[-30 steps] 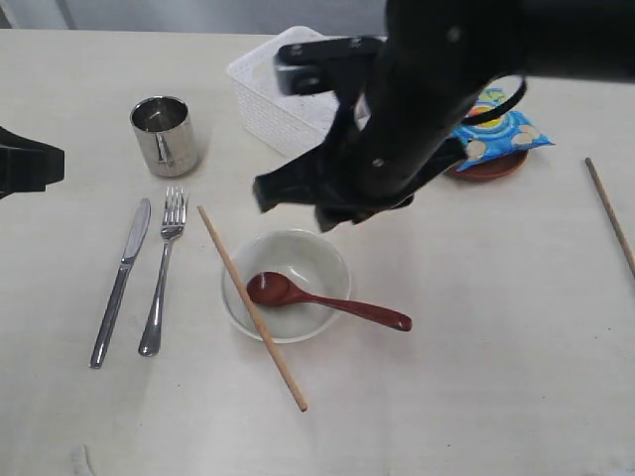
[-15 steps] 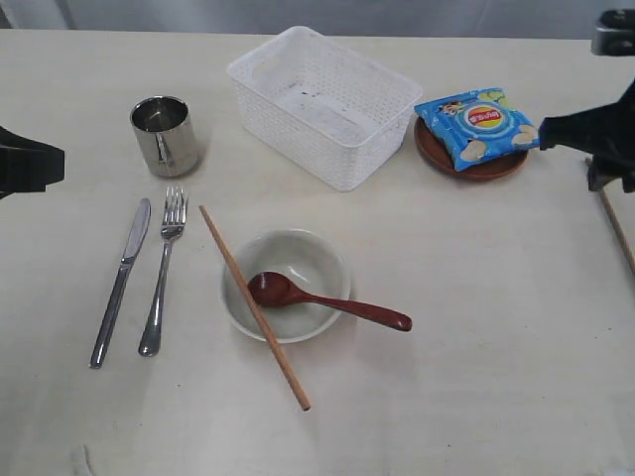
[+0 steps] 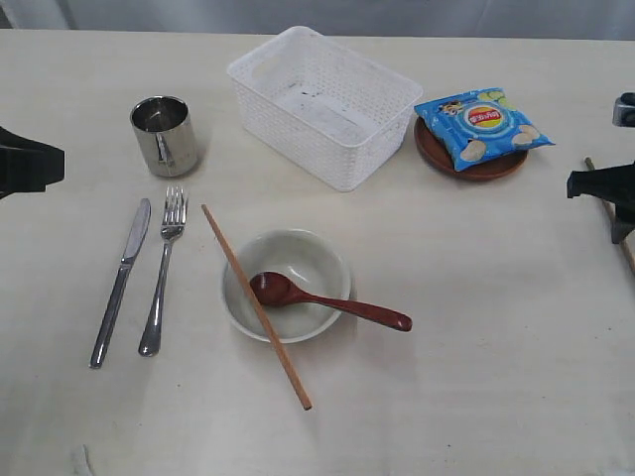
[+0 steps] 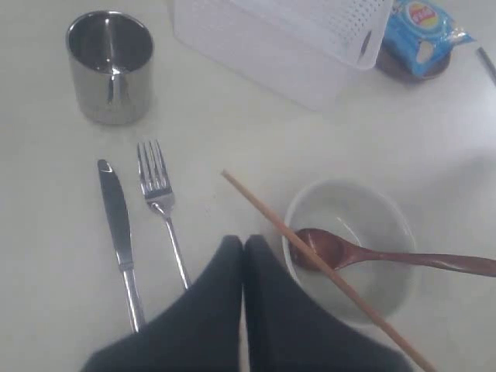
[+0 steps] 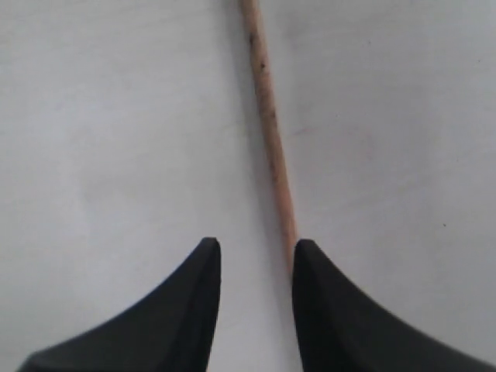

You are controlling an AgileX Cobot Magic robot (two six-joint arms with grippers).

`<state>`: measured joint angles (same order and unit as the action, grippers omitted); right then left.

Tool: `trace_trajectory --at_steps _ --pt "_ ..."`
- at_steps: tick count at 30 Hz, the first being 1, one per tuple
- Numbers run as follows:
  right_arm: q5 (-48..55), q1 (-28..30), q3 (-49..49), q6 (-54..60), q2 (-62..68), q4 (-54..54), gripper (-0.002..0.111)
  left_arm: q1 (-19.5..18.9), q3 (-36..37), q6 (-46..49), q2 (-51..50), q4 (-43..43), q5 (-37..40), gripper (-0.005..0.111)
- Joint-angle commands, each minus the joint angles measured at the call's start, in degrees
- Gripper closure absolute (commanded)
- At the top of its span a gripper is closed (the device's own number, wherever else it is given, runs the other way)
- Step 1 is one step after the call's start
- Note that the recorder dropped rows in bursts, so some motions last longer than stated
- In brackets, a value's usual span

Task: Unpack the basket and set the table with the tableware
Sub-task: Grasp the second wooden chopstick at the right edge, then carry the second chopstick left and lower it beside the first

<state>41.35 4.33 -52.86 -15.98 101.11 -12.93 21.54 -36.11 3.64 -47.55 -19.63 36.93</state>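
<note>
Basket (image 3: 288, 129) is rectangular white perforated plastic, cup (image 3: 164, 136) a shiny steel cylinder.

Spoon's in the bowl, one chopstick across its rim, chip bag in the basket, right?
Not quite: the chip bag lies on the brown plate beside the basket, not in it, as the exterior view shows. The spoon is in the bowl, with one chopstick across its rim.

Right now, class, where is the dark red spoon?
In the exterior view the spoon lies near the middle, head inside the off-white bowl, handle over its rim toward the right; a chopstick crosses the bowl beside it.
</note>
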Motion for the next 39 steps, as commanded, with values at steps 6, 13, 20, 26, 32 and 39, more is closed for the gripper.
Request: trace_trajectory --at_steps 6,13,20,26,32,39 --pt "-0.6 6.0 -3.4 4.6 8.1 1.8 0.077 0.4 0.4 0.0 0.2 -0.2 -0.1 0.107" --pt "-0.3 7.5 -5.1 16.5 13.5 10.3 0.077 0.4 0.4 0.0 0.2 -0.2 -0.1 0.107" --pt "2.4 7.5 -6.4 17.8 16.1 10.5 0.108 0.4 0.4 0.0 0.2 -0.2 -0.4 0.107" --pt "2.7 7.5 -6.4 15.1 12.1 11.6 0.109 0.4 0.4 0.0 0.2 -0.2 -0.4 0.107" --pt "2.6 5.3 -6.4 11.7 -3.2 13.3 0.109 0.4 0.4 0.0 0.2 -0.2 -0.4 0.107" --pt "2.3 -17.4 -6.4 13.5 -15.4 13.5 0.109 0.4 0.4 0.0 0.2 -0.3 0.1 0.107"
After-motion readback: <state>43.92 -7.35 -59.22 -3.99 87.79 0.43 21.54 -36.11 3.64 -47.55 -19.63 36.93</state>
